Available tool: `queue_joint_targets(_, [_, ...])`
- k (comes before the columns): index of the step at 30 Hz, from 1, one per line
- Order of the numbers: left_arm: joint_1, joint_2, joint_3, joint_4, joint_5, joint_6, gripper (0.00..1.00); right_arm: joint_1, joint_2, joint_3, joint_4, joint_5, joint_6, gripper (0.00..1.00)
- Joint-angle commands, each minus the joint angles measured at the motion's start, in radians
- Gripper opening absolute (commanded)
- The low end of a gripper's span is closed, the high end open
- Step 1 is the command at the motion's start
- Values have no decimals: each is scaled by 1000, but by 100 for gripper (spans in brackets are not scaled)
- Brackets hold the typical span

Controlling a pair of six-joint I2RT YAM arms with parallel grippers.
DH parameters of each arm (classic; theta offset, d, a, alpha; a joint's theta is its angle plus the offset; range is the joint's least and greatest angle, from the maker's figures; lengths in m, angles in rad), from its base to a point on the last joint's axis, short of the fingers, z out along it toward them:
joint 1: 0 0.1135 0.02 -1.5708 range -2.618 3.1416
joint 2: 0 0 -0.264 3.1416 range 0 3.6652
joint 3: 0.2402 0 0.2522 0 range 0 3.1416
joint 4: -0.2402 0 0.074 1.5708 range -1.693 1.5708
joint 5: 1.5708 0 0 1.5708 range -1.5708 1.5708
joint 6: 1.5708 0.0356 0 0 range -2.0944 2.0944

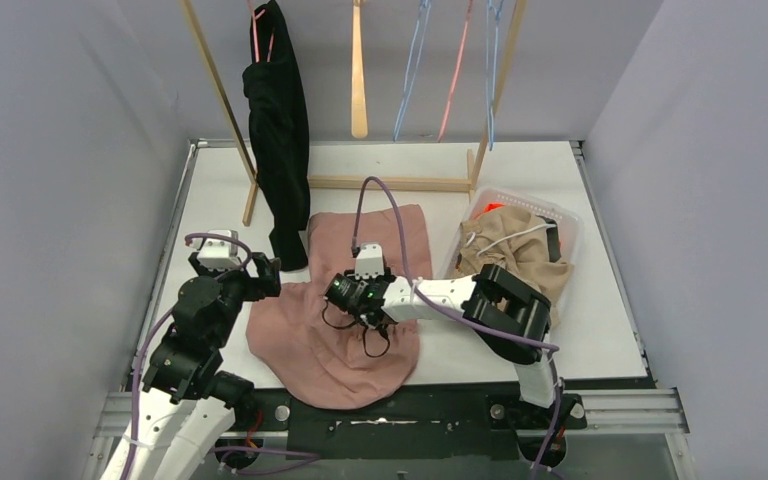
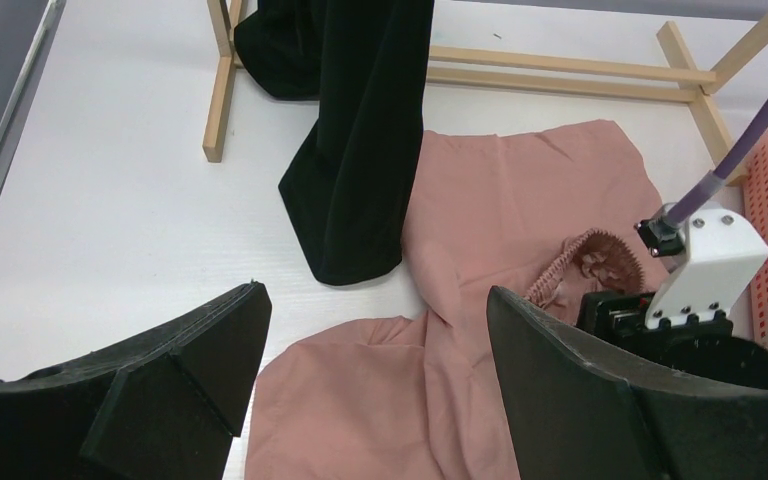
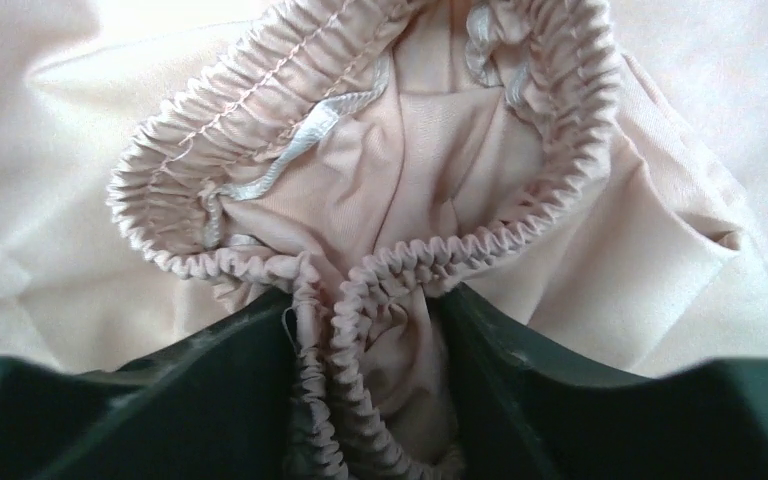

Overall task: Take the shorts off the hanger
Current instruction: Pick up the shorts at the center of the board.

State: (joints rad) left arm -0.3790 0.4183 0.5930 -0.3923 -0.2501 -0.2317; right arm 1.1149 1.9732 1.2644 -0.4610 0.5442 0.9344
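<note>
One pink shorts [image 1: 305, 345] pinched in right gripper [image 3: 365, 300]; one black garment [image 1: 278, 130] hanging.

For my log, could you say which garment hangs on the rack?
The black garment, at the rack's left; the pink shorts lie on the table, the beige shorts in the basket.

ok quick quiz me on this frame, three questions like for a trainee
1. True or false: the left gripper is open and empty.
2. What does the right gripper pinch? A) nothing B) the pink shorts' waistband C) a hanger
3. Where do the beige shorts lie?
Key: 1 true; 2 B; 3 in the white basket.
</note>
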Motion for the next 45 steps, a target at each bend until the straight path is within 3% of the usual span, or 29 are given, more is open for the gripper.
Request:
queue_joint_targets(1, [-5, -15, 3, 66, 5, 8, 80, 47, 15, -47, -89, 37, 40, 37])
queue_joint_targets(3, [-5, -15, 2, 67, 5, 8, 80, 63, -36, -68, -64, 81, 40, 15])
queue_joint_targets(4, [-5, -16, 2, 67, 5, 7, 80, 69, -61, -76, -58, 101, 42, 10])
queue_joint_targets(10, [-7, -16, -1, 70, 3, 8, 80, 108, -289, -157, 58, 202, -22, 5])
queue_joint_targets(15, [-7, -15, -17, 98, -2, 2, 80, 111, -520, -284, 273, 155, -149, 0])
queue_joint_targets(26, [-8, -12, -37, 136, -56, -27, 80, 115, -886, -395, 430, 140, -288, 0])
queue_joint_targets(36, [-6, -19, -46, 133, -65, -18, 80, 114, -1155, -345, 342, 302, -442, 0])
queue_joint_targets(45, [-6, -6, -50, 143, -42, -11, 80, 114, -1169, -96, 254, 376, -634, 0])
